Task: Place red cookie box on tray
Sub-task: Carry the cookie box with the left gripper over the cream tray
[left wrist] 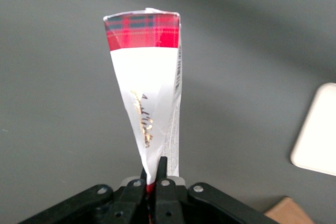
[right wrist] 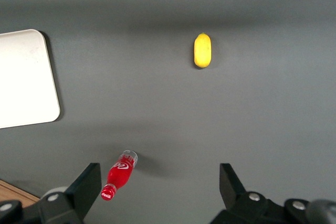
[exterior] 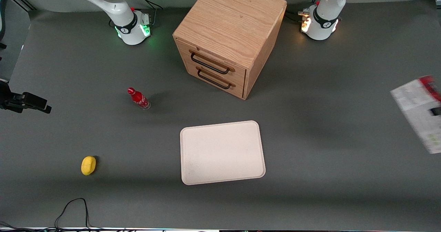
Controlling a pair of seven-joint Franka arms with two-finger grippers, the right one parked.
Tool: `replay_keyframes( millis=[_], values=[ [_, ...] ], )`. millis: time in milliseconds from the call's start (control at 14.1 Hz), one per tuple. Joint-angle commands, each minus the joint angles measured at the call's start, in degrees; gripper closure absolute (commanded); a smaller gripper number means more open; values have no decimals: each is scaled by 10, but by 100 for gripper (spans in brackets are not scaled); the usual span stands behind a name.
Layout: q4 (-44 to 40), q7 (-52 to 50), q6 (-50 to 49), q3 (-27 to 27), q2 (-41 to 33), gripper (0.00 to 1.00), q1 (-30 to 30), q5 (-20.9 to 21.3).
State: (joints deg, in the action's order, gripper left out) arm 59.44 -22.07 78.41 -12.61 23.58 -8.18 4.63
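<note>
The red cookie box (exterior: 415,109) hangs in the air at the working arm's end of the table, tilted, its white-grey printed face toward the front camera and a red end uppermost. In the left wrist view the box (left wrist: 149,93) runs away from the camera to a red tartan end. My left gripper (left wrist: 153,168) is shut on its near edge. The cream-white tray (exterior: 222,152) lies flat and bare on the table, nearer the front camera than the cabinet and well apart from the box. A corner of the tray (left wrist: 317,135) shows in the wrist view.
A wooden drawer cabinet (exterior: 229,39) with two drawers stands between the arm bases. A small red bottle (exterior: 139,99) stands toward the parked arm's end. A yellow lemon-like object (exterior: 88,165) lies nearer the front camera. A black cable (exterior: 72,208) loops at the table's front edge.
</note>
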Motion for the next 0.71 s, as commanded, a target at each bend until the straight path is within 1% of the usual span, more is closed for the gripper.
replay_keyframes(
  millis=[0, 71, 284, 355, 426, 639],
  values=[
    [-17, -82, -10, 13, 10, 100, 124, 7],
    [-17, -99, -4, 14, 18, 100, 163, 6],
    [-17, -120, 40, 13, 38, 100, 235, 3],
    [-17, -121, 59, 13, 43, 100, 243, -9],
    [-17, -122, 74, 14, 47, 100, 247, -31],
    [-16, -121, 89, 12, 63, 100, 294, -30]
  ],
)
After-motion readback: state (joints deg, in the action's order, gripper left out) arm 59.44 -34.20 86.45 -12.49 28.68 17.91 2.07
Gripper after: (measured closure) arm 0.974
